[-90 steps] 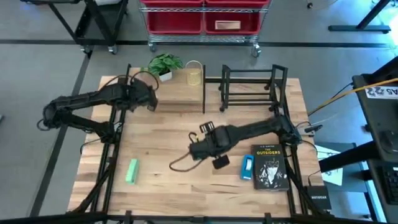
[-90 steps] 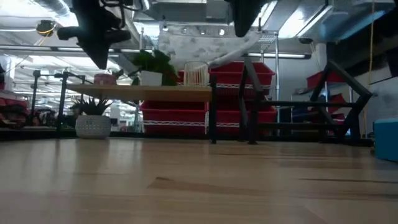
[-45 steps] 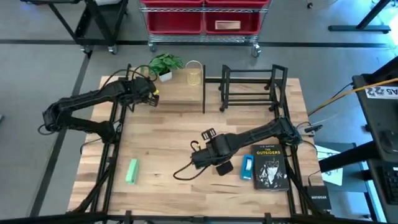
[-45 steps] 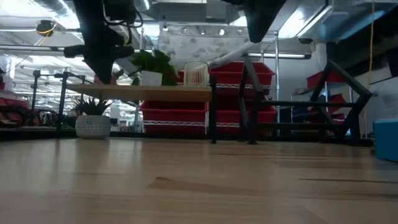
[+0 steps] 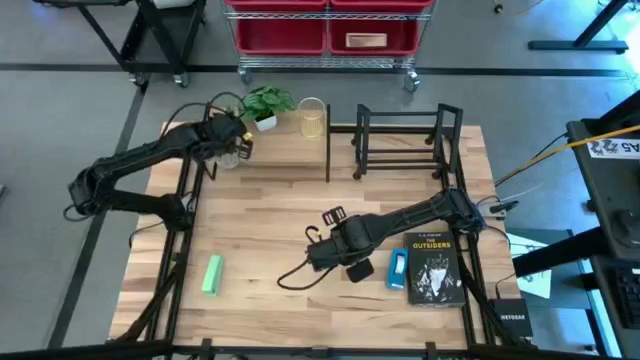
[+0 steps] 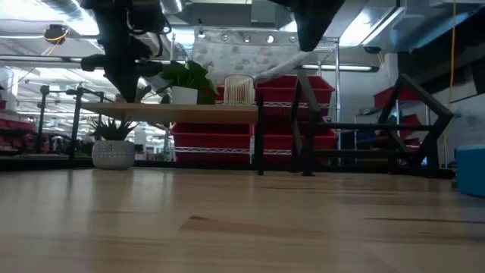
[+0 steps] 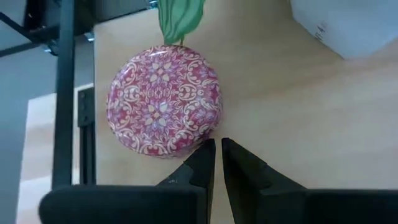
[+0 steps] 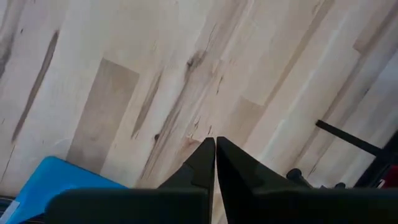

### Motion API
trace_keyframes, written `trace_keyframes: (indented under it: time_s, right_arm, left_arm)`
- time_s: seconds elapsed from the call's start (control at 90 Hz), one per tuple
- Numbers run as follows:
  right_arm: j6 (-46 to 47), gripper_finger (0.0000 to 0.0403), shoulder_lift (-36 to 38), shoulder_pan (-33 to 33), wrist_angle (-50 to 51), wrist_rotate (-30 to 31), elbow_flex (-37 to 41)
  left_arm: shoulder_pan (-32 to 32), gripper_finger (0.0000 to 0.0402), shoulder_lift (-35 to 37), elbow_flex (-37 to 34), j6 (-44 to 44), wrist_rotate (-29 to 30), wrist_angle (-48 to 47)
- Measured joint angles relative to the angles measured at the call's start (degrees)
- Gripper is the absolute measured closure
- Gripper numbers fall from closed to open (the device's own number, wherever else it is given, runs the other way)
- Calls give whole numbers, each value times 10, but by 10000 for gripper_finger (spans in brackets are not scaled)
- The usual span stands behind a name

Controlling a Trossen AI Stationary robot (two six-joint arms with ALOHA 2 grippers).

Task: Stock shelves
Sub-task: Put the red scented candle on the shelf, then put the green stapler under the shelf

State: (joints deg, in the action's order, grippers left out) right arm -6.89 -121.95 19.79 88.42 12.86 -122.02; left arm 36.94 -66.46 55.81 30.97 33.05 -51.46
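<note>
Butcher-block table, book titled "The Outsiders"

Left gripper moved toward 12 o'clock, now over wood-topped shelf; right gripper drawn back toward 5 o'clock, then halted.

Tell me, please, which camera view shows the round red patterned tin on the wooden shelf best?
The left wrist view: the tin sits left of centre, lid pattern clear, just beyond the shut left gripper. In the high view the arm hides most of it; the low view barely shows it; the right wrist view shows none.
</note>
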Motion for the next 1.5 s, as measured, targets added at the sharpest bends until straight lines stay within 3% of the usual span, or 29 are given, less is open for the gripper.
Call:
trace_keyframes:
  time_s: [0.456, 0.644, 0.767, 0.933, 1.033, 1.156, 1.311, 1.5]
  right_arm:
    - [6, 403, 0, 1, 0, 0, 0]
    - [14, 403, 0, 1, -1, 0, 0]
    - [-30, 403, 0, -3, -31, -16, 0]
    - [-90, 403, 0, -22, -113, -115, 9]
    - [-108, 403, 0, -24, -145, -130, 37]
    - [-111, 403, 0, -22, -195, -131, 93]
    - [-69, 403, -1, -19, -258, -131, 170]
    - [-37, 403, 0, 5, -327, -109, 246]
  left_arm:
    - [23, 387, 0, -17, -67, 4, 79]
    - [-9, 387, 15, -7, -89, 0, 83]
    - [-55, 387, 44, 31, -90, -88, 84]
    - [-142, 387, 95, 111, -90, -231, 72]
    - [-219, 387, 118, 160, -70, -267, 17]
    - [-346, 394, 122, 199, 22, -249, -74]
    - [-503, 400, 81, 201, 206, -196, -141]
    - [-641, 401, -18, 200, 453, -249, -219]
